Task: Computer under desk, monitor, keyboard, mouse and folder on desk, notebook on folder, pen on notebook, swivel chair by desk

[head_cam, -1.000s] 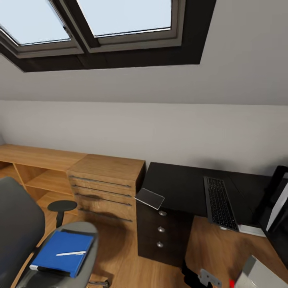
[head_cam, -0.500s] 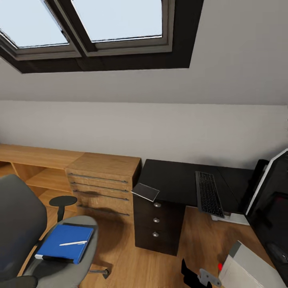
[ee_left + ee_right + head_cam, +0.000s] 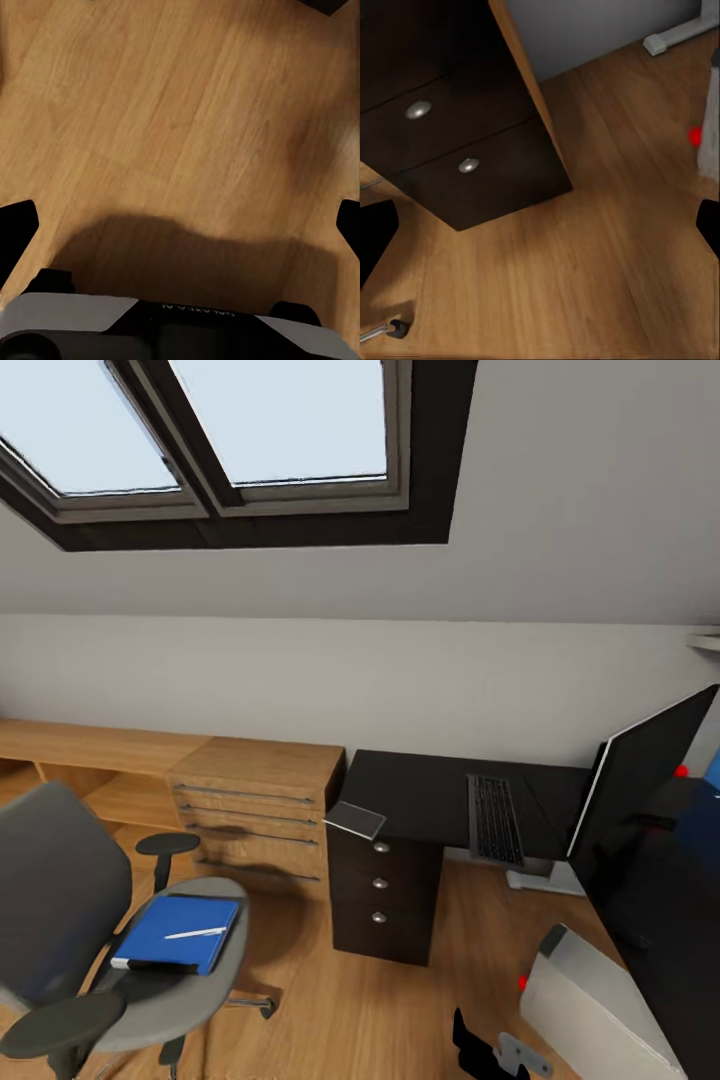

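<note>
both grippers' finger spread cannot be told; swivel chair (image 3: 190,970) seat holds one folder (image 3: 175,933), one pen (image 3: 195,933).

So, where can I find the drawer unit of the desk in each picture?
Head view: the drawer unit stands at lower middle, under the left end of the desk.
Right wrist view: the drawer unit is close up, with two round knobs.
Left wrist view: the camera faces the wooden floor.
Shared landmark: the computer with its red light.

Bright skylights (image 3: 250,430) light the room evenly; soft shadows, slight render blur.
</note>
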Controlling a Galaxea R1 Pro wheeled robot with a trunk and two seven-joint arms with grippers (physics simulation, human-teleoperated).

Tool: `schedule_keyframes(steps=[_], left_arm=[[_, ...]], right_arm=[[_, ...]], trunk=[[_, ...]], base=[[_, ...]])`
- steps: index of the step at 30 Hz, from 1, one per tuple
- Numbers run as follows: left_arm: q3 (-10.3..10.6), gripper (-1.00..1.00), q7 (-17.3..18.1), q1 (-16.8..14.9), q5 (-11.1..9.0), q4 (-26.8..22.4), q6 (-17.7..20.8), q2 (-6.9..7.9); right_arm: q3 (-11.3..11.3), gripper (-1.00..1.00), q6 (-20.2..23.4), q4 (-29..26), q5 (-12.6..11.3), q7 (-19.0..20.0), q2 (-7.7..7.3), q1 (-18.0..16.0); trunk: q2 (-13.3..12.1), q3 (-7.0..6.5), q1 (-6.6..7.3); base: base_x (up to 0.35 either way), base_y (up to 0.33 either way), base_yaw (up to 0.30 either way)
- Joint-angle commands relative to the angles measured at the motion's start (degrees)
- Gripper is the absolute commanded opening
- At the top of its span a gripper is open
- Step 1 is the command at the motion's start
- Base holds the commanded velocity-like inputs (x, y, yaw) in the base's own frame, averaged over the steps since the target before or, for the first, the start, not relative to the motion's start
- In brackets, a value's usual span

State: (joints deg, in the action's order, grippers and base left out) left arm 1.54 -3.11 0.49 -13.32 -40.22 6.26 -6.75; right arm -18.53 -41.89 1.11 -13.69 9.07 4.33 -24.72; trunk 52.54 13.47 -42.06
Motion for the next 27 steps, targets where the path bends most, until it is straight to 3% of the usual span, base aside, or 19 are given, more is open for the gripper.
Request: schedule_keyframes(steps=[1,11,21,22,24,27], left_arm=[[0.1,1.00,-0.3,0.0,-0.6,-0.2,0.4,0.04],[0.0,1.00,-0.4,0.0,-0.7,-0.2,0.3,0.15],[-0.1,1.00,-0.3,0.0,-0.7,-0.2,0.3,0.13],[-0.1,1.00,-0.3,0.0,-0.6,-0.2,0.2,0.10],[-0.1,1.00,-0.3,0.0,-0.6,-0.2,0.2,0.09],[-0.1,1.00,-0.3,0.0,-0.5,-0.2,0.2,0.08]], right_arm=[[-0.2,1.00,-0.2,0.1,-0.6,0.6,0.01,-0.1],[-0.2,1.00,-0.1,0.1,0.0,0.7,-0.02,-0.1],[-0.2,1.00,0.7,0.0,2.1,0.7,-0.06,-0.1],[-0.1,1.00,0.9,-1.6,3.8,0.4,-0.34,-0.1],[-0.1,1.00,1.7,-4.4,4.0,-0.9,-0.36,-0.2],[-0.1,1.00,9.2,-12.3,4.5,-5.1,-0.52,-0.5]], trunk=[[-0.4,-0.12,0.25],[-4.4,-1.84,2.45],[-4.4,-1.81,2.45],[-4.4,-1.81,2.45],[-4.4,-1.81,2.45],[-4.4,-1.81,2.45]], base=[[-0.340,0.000,-0.227],[-0.285,0.000,-0.238],[-0.022,0.000,-0.029],[0.000,0.000,0.000],[0.000,0.000,0.000],[0.000,0.000,0.000]])
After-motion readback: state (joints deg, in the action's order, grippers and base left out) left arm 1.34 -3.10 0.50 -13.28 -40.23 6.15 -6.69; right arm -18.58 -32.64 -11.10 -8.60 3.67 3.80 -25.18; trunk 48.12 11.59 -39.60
